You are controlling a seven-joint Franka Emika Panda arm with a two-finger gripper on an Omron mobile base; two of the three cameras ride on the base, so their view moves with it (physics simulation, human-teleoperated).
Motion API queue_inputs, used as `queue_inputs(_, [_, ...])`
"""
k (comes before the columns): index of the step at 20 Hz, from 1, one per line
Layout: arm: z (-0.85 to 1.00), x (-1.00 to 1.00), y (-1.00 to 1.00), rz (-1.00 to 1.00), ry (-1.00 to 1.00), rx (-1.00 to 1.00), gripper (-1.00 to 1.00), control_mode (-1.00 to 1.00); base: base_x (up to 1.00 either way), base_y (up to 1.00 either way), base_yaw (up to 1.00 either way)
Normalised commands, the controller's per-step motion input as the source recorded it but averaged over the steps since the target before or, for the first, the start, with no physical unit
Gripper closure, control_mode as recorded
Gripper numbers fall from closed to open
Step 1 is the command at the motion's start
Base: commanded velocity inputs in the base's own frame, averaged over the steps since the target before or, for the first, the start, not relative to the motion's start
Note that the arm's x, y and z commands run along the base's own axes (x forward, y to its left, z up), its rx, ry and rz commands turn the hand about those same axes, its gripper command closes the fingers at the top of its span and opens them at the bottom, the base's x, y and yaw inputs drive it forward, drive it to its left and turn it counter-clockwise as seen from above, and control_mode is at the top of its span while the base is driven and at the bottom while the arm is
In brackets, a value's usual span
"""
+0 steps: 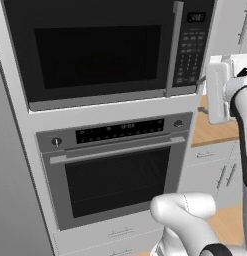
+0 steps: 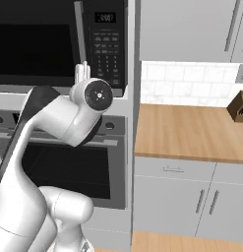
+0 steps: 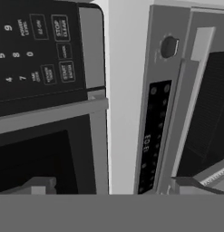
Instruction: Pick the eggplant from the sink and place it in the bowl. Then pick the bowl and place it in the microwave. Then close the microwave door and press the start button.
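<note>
The microwave (image 1: 95, 50) sits built in above an oven. The microwave door (image 1: 100, 55) is shut flat, and its vertical steel handle strip (image 1: 173, 50) runs beside the keypad panel (image 1: 190, 50). My gripper (image 1: 201, 95) hovers open, with nothing between its fingers, just right of the keypad's lower corner and pointing at the panel. In the right base view the fingers (image 2: 83, 71) rise in front of the lower end of the microwave door handle. The hand view is rolled sideways: the keypad (image 3: 36, 45) lies upper left, and my gripper (image 3: 113, 186) is spread wide at the bottom. The eggplant, bowl and sink are out of view.
An oven (image 1: 115, 170) with a horizontal bar handle sits right under the microwave. A wooden counter (image 2: 187, 133) runs off to the right over white cabinets (image 2: 192, 197). A dark knife block (image 2: 239, 108) stands at its far end.
</note>
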Motion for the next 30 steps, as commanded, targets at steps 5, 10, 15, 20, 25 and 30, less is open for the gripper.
queue_inputs(5, [-0.08,0.15,-0.08,0.0,0.0,0.02,-1.0,-1.0,0.0,0.0,0.0])
queue_inputs(10, [-0.1,0.24,-0.01,0.0,0.0,0.02,-1.0,-1.0,0.0,0.0,0.0])
queue_inputs(15, [-0.06,0.21,-0.07,0.0,0.0,0.02,-1.0,-1.0,0.0,0.0,0.0])
queue_inputs(20, [-0.03,0.23,-0.09,0.0,0.0,0.03,-1.0,-1.0,0.0,0.0,0.0])
queue_inputs(25, [-0.09,0.28,-0.03,0.0,0.02,0.02,-1.0,-1.0,0.0,0.0,0.0])
queue_inputs(30, [-0.12,0.26,0.0,0.0,0.04,0.0,-1.0,-1.0,0.0,0.0,0.0])
